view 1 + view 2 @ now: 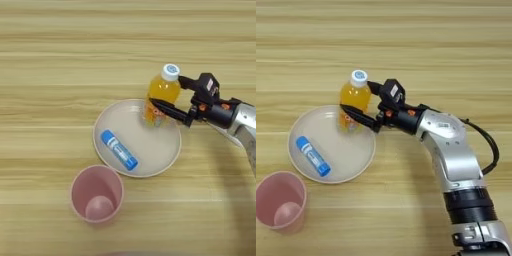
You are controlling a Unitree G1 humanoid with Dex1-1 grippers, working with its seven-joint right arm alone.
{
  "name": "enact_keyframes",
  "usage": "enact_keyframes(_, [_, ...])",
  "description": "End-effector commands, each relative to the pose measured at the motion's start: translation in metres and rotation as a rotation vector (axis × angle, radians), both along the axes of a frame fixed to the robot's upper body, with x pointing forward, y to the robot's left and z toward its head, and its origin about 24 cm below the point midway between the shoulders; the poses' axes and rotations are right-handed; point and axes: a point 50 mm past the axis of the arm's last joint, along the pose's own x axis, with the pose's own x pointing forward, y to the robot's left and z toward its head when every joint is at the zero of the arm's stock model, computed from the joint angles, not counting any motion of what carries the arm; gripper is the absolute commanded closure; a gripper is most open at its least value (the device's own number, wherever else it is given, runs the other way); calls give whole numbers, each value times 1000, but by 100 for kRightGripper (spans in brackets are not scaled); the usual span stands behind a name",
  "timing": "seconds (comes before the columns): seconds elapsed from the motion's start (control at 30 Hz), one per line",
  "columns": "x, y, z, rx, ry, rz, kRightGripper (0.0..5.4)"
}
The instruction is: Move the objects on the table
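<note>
One orange-juice bottle [162, 92], one blue tube [119, 149], one beige plate [156, 150], one pink cup [97, 194]

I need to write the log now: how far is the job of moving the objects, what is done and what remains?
Looks done: the blue tube lies flat inside the beige plate. In hand: the right gripper has its jaws on both sides of the orange-juice bottle, which stands upright at the plate's far right rim. Whether it is arriving or leaving I cannot tell. Left: the pink cup stands apart, near the plate.

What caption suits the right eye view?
Pincer around juice bottle on beige plate, blue tube alongside.
</note>
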Motion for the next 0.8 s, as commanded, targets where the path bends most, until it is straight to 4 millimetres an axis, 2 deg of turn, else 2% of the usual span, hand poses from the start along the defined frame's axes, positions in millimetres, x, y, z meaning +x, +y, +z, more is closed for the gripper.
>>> enact_keyframes(0.03, [11, 1, 49, 48, -198, -24, 188])
enact_keyframes(0.4, [36, -17, 66, 79, -264, -257, 188])
enact_keyframes(0.6, [51, -27, 58, -8, -270, -407, 188])
enact_keyframes(0.8, [59, -30, 48, -27, -241, -471, 188])
